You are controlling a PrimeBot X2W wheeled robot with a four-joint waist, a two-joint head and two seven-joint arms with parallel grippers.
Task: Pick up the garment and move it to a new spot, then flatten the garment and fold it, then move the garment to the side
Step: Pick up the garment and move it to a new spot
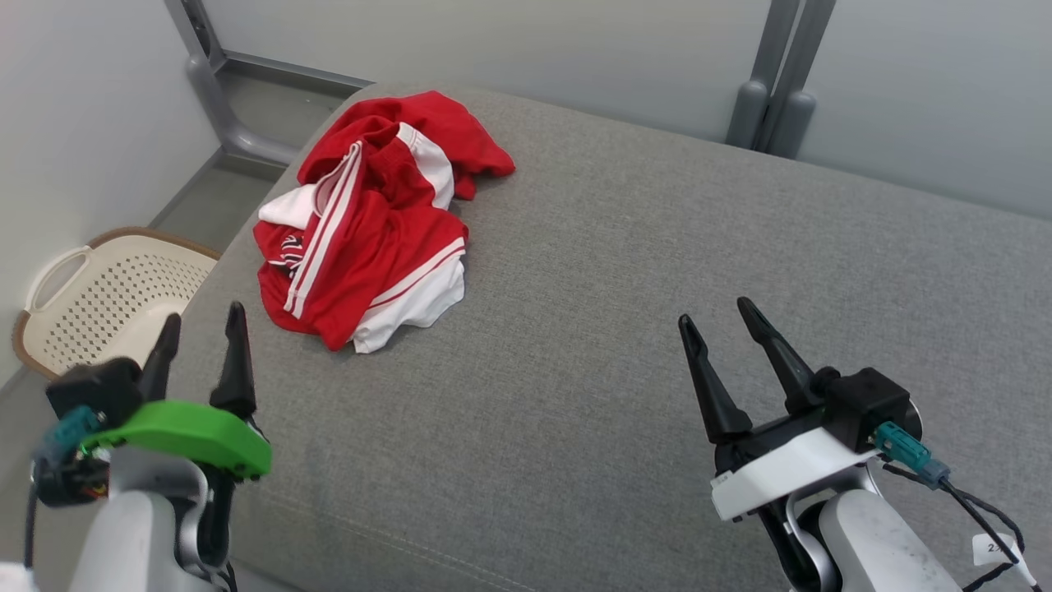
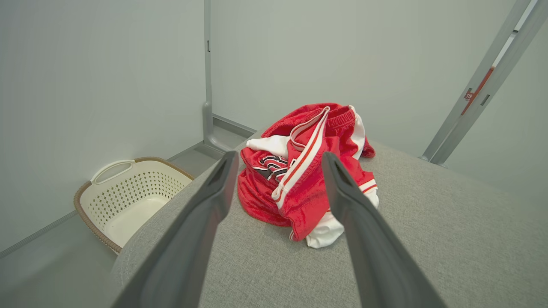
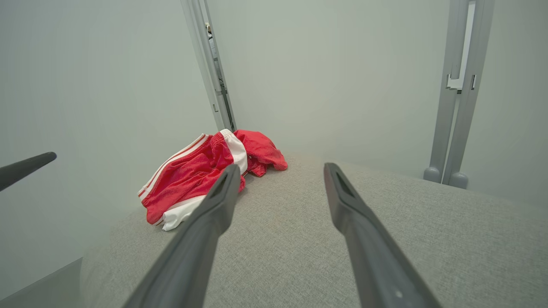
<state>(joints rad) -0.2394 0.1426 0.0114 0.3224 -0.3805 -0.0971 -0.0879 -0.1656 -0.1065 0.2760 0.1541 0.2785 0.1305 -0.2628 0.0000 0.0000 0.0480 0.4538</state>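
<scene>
Fingers of the left gripper and right gripper stand spread apart, empty, over a grey fabric bench between pale walls. The red-and-white garment lies crumpled at its far left corner. The left wrist view brings in a cream basket on the floor beside the bench.

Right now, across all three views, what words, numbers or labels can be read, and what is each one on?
"2": first character on the white tag hanging from a cable at the lower right of the head view; the rest is unreadable.
Small red label on the grey metal post: too small to read.
Black-and-white print on the red garment: crumpled, unreadable.
No other text is legible.
</scene>
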